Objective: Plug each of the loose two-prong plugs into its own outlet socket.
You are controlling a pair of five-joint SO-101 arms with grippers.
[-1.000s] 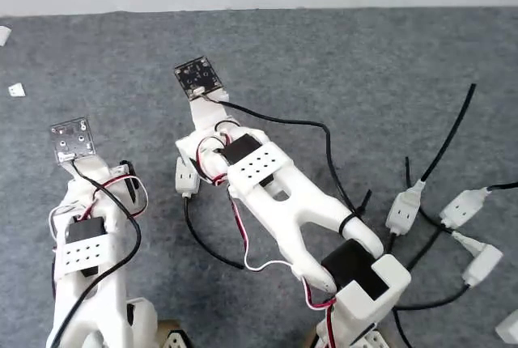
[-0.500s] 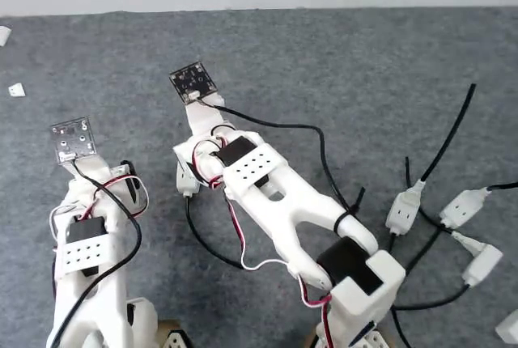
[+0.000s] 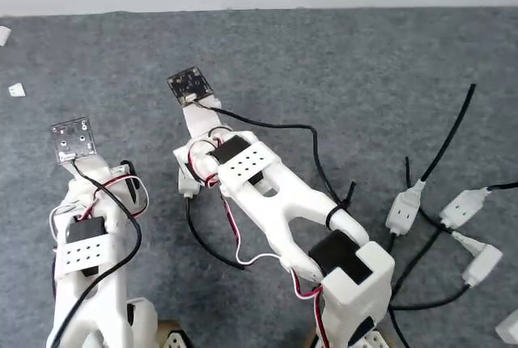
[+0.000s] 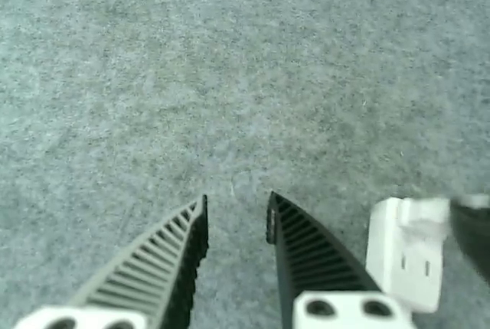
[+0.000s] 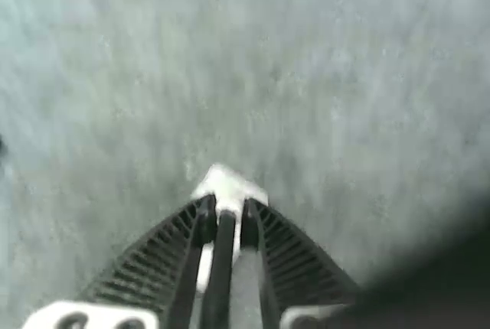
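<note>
1. Left end effector (image 4: pixel 236 206): 1. Its fingers are spread, with bare grey desk (image 4: pixel 253 76) between them and nothing gripped.
2. Right end effector (image 5: pixel 227 205): 1. It is clamped on a thin black cable, and the white connector (image 4: pixel 404 256) lies past the fingertips. The black cable (image 5: pixel 220 260) runs back between the fingers.
3. White connector, not held: 1. It shows two slots on its face. In the left wrist view it sits low at the right of the frame, just beside the left end effector. In the high view it is left of centre, mostly covered by the right arm (image 3: pixel 275 194).
4. Further loose connectors: 4, all at the right side of the high view. They are at (image 3: pixel 402 210), (image 3: pixel 463 206) and (image 3: pixel 483 261), with the last cut by the lower right corner (image 3: pixel 510 328). They lie well apart from both end effectors.
5. Black leads (image 3: pixel 450 131): several, crossing among those four.
6. Left arm (image 3: pixel 85 259): 1, lower left of the high view.
7. White scraps (image 3: pixel 16 89): 2, upper left edge.
</note>
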